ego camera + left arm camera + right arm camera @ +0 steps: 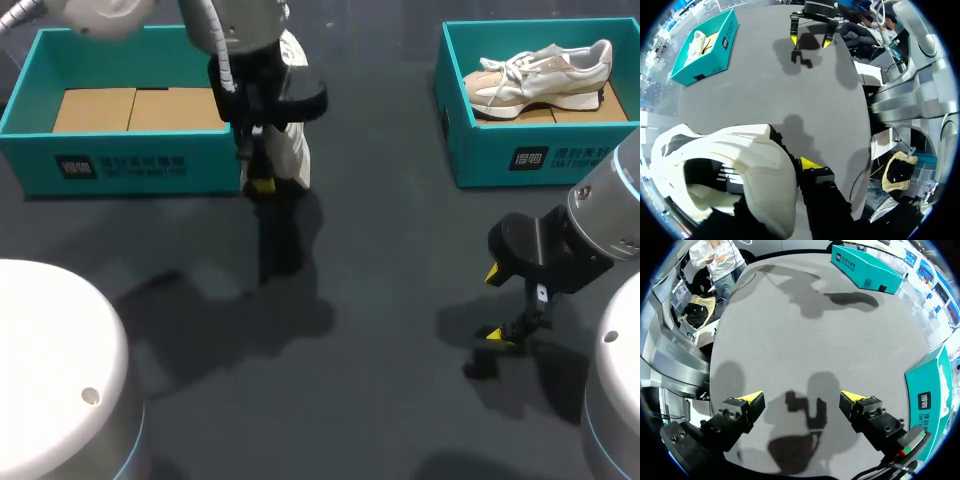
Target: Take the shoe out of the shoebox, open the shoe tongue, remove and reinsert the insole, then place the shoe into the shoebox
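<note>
From the head view, the left gripper [262,185] hung at about 11 o'clock on the table [380,250], just off the near right corner of the left shoebox [120,165]. It was closed on a white shoe [297,158], which it held clear of the tabletop. That box, at 10 o'clock, showed only its cardboard floor. The right shoebox [500,150] sat at 2 o'clock with a second shoe [540,75] lying inside on its side. The right gripper [497,303] stood at 4 o'clock, well apart from both boxes, with its 2 fingers spread wide and nothing between them.

In the left wrist view, the left gripper [805,165] gripped the white shoe [740,160] at the wall of its opening. 1 yellow tip lay against the outside and the other finger was hidden by the shoe. Taking straight ahead along the fingers as 12 o'clock, the right gripper [810,41] was far off at 12, open. The right shoebox [722,47] with the second shoe [696,42] lay at 11.

In the right wrist view, the right gripper [802,399] was fully open above bare table, holding nothing. The left shoebox [865,271] lay far ahead at 1 o'clock, and the right shoebox [927,395] was close beside the gripper at 3.
</note>
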`<state>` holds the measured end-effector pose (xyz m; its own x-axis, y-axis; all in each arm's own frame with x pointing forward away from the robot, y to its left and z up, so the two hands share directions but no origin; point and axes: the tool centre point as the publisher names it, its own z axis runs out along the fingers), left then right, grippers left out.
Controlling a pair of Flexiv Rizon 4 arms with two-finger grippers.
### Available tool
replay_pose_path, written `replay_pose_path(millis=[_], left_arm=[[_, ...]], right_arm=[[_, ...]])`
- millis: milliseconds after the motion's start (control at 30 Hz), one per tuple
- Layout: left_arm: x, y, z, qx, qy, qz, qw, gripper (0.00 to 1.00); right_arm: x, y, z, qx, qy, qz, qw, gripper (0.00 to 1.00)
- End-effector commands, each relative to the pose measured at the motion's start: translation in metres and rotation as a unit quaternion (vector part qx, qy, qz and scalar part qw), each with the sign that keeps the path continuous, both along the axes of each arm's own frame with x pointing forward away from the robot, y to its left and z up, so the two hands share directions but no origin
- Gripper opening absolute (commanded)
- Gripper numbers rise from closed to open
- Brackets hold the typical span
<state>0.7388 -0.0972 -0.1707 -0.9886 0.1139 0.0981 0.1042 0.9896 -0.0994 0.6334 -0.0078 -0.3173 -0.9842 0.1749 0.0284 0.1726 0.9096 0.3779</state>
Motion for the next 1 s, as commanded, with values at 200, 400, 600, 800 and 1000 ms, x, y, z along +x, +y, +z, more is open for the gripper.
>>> replay_pose_path(millis=[200, 400, 600, 800, 1000], left_arm=[[-0.005, 0.014, 0.006, -0.009, -0.007, -0.008, 1.0, 0.0], [0.035, 0.06, 0.033, -0.028, -0.006, -0.028, 0.999, 0.0], [0.071, 0.114, 0.049, -0.023, -0.003, -0.021, 1.0, 0.0], [0.107, 0.161, 0.057, 0.008, -0.02, -0.013, 1.0, 0.0], [0.133, 0.188, 0.062, 0.025, -0.033, -0.005, 0.999, 0.0]], right_arm=[[-0.002, 0.0, 0.0, -0.001, -0.002, -0.001, 1.0, 1.0], [-0.002, 0.0, 0.0, -0.001, -0.002, -0.001, 1.0, 1.0], [-0.002, 0.0, 0.0, -0.001, -0.002, -0.001, 1.0, 1.0], [-0.002, 0.0, 0.0, -0.001, -0.002, -0.001, 1.0, 1.0], [-0.002, 0.0, 0.0, -0.001, -0.002, -0.001, 1.0, 1.0]])
